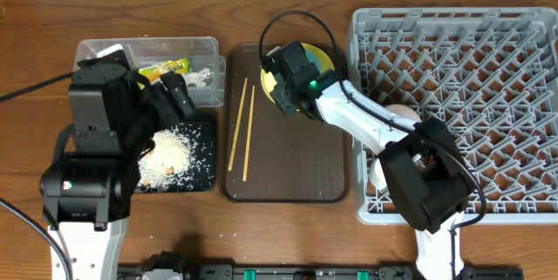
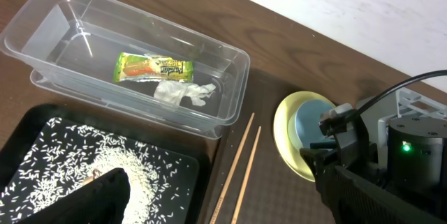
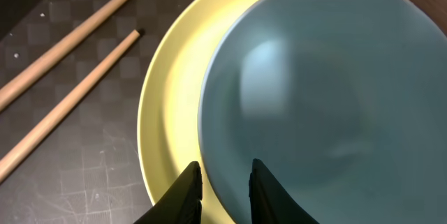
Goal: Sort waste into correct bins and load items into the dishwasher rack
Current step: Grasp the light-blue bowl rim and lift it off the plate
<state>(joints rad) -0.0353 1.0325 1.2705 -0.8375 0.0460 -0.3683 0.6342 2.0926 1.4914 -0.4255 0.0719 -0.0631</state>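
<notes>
Right third of the overhead frame: large square grey plastic dishwasher rack (image 1: pixel 453 44), grid floor and upright pegs, with a pale round item (image 1: pixel 399 112) near its left edge, possibly a white bowl, half hidden under the right arm. Centre: dark brown rectangular serving tray (image 1: pixel 296 167). Upper left: clear plastic rectangular tub (image 1: pixel 205 49); just below it, shallow black rectangular tray (image 1: pixel 207 123). At the brown tray's upper right corner: round yellow plate (image 3: pixel 167 98), carrying a light blue bowl (image 3: pixel 314 98) set toward the plate's right side. Right gripper (image 3: pixel 225 165) down on that bowl, fingers narrowed and pinching its near rim, one inside, one outside. Left gripper (image 1: pixel 173 99) spread wide, holding nothing, above the black tray's upper edge. On the brown tray's left part: two thin wooden chopsticks (image 1: pixel 237 124), side by side, nearly parallel. Inside the tub: yellow-green printed snack wrapper (image 2: pixel 150 67) and, just beside it, crumpled white paper napkin (image 2: pixel 183 93). Heaped on the black tray: pale beige rice-like scraps (image 1: pixel 174 153).
</notes>
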